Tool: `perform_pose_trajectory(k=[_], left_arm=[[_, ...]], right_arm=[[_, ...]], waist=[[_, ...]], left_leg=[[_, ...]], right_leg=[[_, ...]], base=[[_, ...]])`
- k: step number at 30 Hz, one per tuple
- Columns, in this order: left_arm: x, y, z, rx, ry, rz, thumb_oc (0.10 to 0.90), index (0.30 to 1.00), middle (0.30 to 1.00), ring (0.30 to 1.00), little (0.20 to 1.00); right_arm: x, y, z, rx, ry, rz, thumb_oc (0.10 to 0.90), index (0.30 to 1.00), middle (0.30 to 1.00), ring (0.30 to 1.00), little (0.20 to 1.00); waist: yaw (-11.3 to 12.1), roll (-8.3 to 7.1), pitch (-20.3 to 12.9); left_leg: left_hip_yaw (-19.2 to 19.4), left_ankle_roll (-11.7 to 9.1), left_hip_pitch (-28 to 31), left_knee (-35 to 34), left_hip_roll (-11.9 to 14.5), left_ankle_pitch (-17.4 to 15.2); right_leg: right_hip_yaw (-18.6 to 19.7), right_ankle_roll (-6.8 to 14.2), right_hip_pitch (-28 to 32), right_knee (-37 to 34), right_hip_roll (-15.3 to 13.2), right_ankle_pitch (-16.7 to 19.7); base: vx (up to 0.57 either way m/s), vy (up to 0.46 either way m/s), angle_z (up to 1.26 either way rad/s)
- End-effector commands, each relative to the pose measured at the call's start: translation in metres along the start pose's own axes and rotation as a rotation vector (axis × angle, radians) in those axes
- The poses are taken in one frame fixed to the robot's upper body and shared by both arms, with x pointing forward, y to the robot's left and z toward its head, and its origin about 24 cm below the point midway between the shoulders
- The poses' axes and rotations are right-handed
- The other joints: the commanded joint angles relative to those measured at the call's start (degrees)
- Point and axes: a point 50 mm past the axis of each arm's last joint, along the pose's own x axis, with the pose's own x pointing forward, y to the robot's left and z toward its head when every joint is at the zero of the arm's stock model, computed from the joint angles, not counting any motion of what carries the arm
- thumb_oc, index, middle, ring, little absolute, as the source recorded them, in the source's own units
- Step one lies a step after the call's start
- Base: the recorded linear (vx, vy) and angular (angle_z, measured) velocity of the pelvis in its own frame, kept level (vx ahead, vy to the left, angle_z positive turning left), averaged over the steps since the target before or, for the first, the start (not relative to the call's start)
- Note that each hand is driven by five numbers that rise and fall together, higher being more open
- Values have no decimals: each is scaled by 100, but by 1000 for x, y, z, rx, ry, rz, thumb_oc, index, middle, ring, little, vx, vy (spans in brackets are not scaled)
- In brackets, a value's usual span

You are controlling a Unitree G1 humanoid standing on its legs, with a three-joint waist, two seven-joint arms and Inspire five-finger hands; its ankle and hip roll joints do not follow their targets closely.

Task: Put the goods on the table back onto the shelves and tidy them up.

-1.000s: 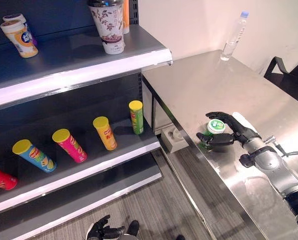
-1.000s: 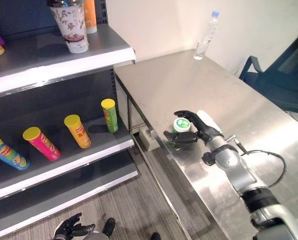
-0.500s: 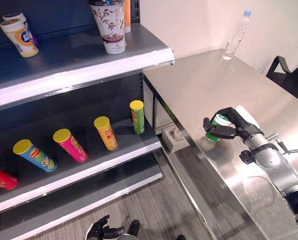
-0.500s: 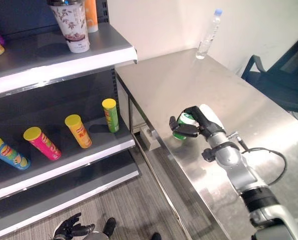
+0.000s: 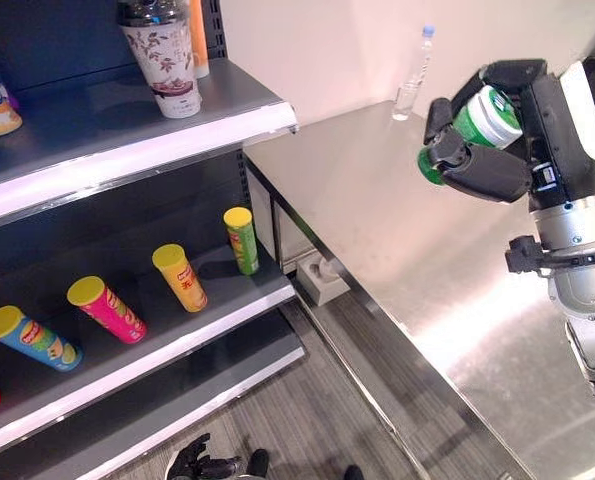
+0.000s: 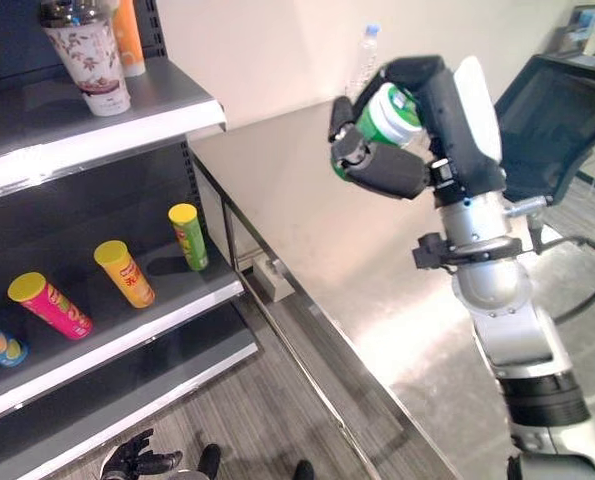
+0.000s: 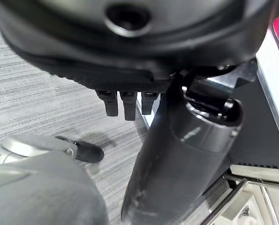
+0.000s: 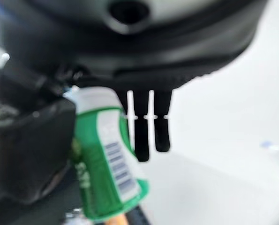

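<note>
Right hand [image 5: 512,150] wrapped round green can [image 5: 474,125], high above table [image 5: 377,200]. Can probably light, stiff, smooth; mid-body hold suits. Left hand [image 5: 199,465] near floor, fingers loose.

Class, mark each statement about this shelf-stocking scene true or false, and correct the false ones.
1. The right hand has its fingers curled round a green container. True.
2. The green container stands on the steel table. False: it is held up in the air above the table.
3. A clear water bottle stands at the table's far edge, by the wall. True.
4. The patterned cup lies on the lower shelf. False: it stands upright on the upper shelf.
</note>
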Motion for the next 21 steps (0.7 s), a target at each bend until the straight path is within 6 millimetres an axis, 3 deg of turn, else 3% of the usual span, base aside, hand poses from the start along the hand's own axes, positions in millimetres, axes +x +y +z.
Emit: perform_pose_trajectory(k=[1, 6, 7, 8, 9, 12, 15, 16, 18, 21], left_arm=[[5, 14, 19, 55, -61, 30, 800, 900, 900, 900, 900], [5, 19, 15, 54, -50, 39, 800, 900, 900, 900, 900], [7, 19, 27, 42, -92, 47, 800, 900, 900, 900, 900], [7, 21, 28, 33, -95, 49, 800, 900, 900, 900, 900], [7, 21, 28, 32, -95, 48, 800, 900, 900, 900, 900], [7, 23, 30, 31, -103, 53, 800, 900, 900, 900, 900], [8, 23, 34, 29, -117, 53, 800, 900, 900, 900, 900], [8, 24, 34, 57, -111, 49, 800, 900, 900, 900, 900], [8, 23, 33, 54, -110, 48, 800, 900, 900, 900, 900], [7, 27, 25, 106, -71, 54, 800, 900, 900, 900, 900]], right_arm=[[30, -18, 45, 62, -274, -118, 400, 300, 300, 300, 300], [46, -19, 60, 52, -353, -56, 400, 300, 300, 300, 300], [58, -19, 75, 25, -417, -6, 400, 300, 300, 300, 300], [62, -16, 80, 32, -436, 16, 400, 300, 300, 300, 300], [62, -16, 80, 32, -437, 17, 400, 300, 300, 300, 300], [68, -13, 85, 20, -452, 50, 400, 300, 300, 300, 300], [74, -12, 85, 1, -443, 79, 400, 300, 300, 300, 300], [79, -14, 82, -19, -425, 81, 400, 300, 300, 300, 300], [80, -13, 83, -19, -427, 83, 400, 300, 300, 300, 300], [90, -12, 76, -46, -384, 81, 400, 300, 300, 300, 300]], waist=[[153, -230, -293], [263, -170, -102], [259, -252, 53], [276, -315, 46], [267, -313, 38], [270, -420, 8], [213, -435, -91], [181, -361, -231], [160, -349, -225], [267, -225, -471]], left_leg=[[325, -296, -68, 47, 248, -237], [199, -500, -348, 144, 433, 137], [1036, -431, -738, 464, 536, 221], [1376, -348, -711, 739, 603, -2], [1369, -341, -734, 743, 598, 8], [1661, -287, -501, 1187, 743, -440], [1971, -339, -126, 1319, 921, -664], [2080, -408, 144, 1134, 961, -816], [2069, -407, 150, 1121, 958, -807], [2031, -344, 353, 300, 576, -713]], right_leg=[[9, -75, 288, 239, 56, -1154], [-76, -219, 351, 137, 300, -1199], [-378, -226, 335, 146, 191, -1172], [-500, -219, 246, 189, 91, -1116], [-507, -215, 228, 190, 88, -1104], [-733, -221, 87, 251, -113, -1056], [-1058, -219, -15, 293, -258, -1043], [-1190, -172, 54, 275, -282, -1103], [-1202, -169, 62, 272, -283, -1101], [-1420, -31, 156, 271, -477, -918]], base=[[-94, -109, -2], [-175, -151, 16], [-357, -81, 89], [-291, -30, 132], [-143, 30, 160], [-82, 50, 51], [-46, 137, 89], [91, 108, 45], [71, 125, 92], [99, 263, 79]])
